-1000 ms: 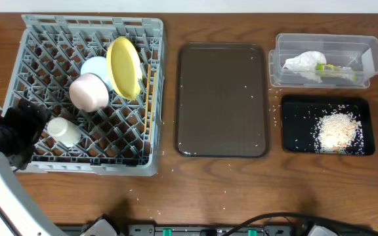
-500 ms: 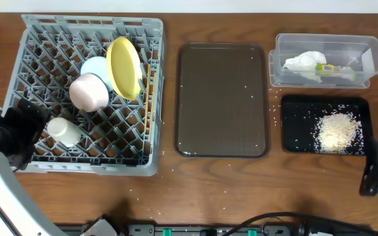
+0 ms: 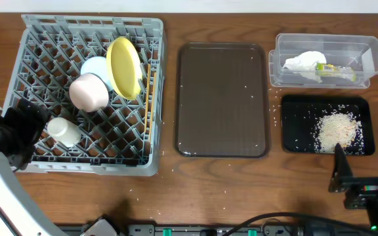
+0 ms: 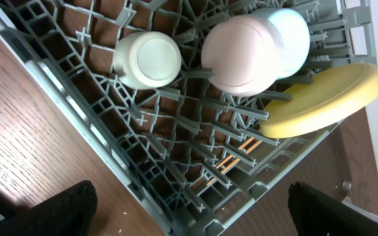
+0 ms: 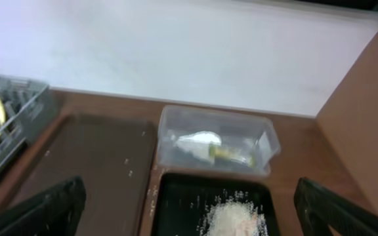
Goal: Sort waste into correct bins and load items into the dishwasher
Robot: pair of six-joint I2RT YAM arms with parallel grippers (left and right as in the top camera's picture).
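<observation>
Looks like task end: plate [image 3: 125,67], blue bowl [image 3: 94,65], pink bowl [image 3: 88,92], cup [image 3: 63,130], chopsticks [image 3: 151,98] all in rack [image 3: 44,36]; tissue [image 3: 302,62] and wrapper [image 3: 336,69] in tub [image 3: 375,49]. Left gripper [image 4: 189,206] over rack edge, right gripper [image 5: 189,203] near black tray [image 3: 294,128], jaws of both wide open, holding nothing. Probably nothing left but pulling back clear of rack
</observation>
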